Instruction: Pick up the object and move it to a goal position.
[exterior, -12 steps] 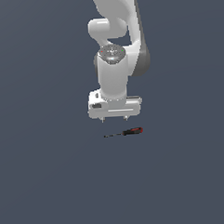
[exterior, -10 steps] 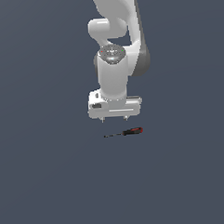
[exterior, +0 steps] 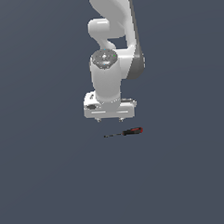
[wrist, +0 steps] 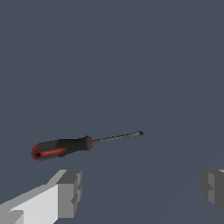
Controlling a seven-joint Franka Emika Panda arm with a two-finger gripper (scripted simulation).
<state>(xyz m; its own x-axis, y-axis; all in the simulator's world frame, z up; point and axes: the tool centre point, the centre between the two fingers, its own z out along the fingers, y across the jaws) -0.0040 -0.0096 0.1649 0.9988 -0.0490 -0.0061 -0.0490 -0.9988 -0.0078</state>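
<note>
- The gripper (exterior: 109,119) hung with its jaws spread wide, holding nothing; its grey, blocky finger pads (wrist: 70,192) were plain only in the wrist view.
- The screwdriver (exterior: 125,132) lay flat on the dark, smooth floor (exterior: 47,173), just beside the gripper and apart from it.
- It had a thin dark shaft and a rounded black handle marked red.

The screwdriver (exterior: 124,132) lies flat on the grey bench. It has a thin dark metal shaft and a black handle with red parts. The handle points to the exterior view's right.
</note>
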